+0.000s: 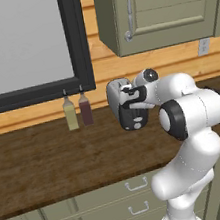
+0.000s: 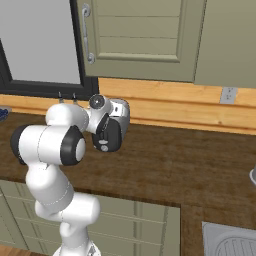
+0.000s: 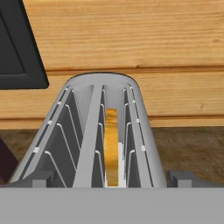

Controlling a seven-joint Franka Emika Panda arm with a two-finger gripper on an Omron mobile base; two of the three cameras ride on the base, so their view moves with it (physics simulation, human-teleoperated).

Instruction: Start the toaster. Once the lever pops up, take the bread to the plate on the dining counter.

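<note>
— Silver-grey, that toaster (image 1: 127,110), standing on the dark wood tabletop (image 1: 50,162) against the plank wall, just right of two small bottles (image 1: 77,111), one yellowish, one dark red.

— And the arm?

— Reaching right over it. The end effector (image 3: 112,181) sits above the near end of the toaster, its two dark fingertips (image 3: 39,179) wide apart, one either side of the body, holding nothing.

— Is the bread in?

— Yes. From the hand's camera you look straight down the slots: the bread (image 3: 112,144) stands on edge in the right-hand slot, sunk between the wire guides, its golden crust showing. The other slot looks bare.

— So has it been started?

— I'd say not yet. The black end panel (image 2: 107,135) faces the robot, with a pale spot low on it, but I can't make out the lever from here, so whether it's down I cannot tell. By my reckoning nearly everything is left: press the lever, wait for the pop, lift the slice, carry it to the plate.
</note>
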